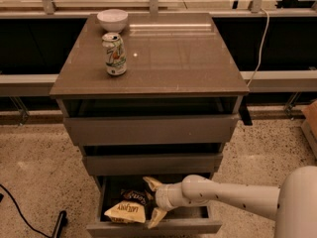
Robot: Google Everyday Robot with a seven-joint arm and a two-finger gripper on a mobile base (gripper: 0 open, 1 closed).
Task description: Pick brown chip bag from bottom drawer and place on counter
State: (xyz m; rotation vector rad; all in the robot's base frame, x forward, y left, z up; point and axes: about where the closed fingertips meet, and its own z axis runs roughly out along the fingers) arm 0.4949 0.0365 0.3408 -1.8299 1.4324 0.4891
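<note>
The bottom drawer [153,227] is pulled open at the foot of the grey cabinet. The brown chip bag [126,209] lies inside on the left, its cream "LATE JULY" top toward me and its dark body behind. My gripper [152,200] reaches into the drawer from the right. Its two cream fingers [151,183] are spread apart, one above and one below. It sits just right of the bag and holds nothing. The counter [168,53] is the grey-brown slab on top of the cabinet.
A white-and-green drink can [114,54] and a white bowl [112,19] stand on the counter's left side. The two upper drawers [151,129] stand slightly out. A black cable [22,214] lies on the speckled floor at left. A white cord [261,38] hangs at right.
</note>
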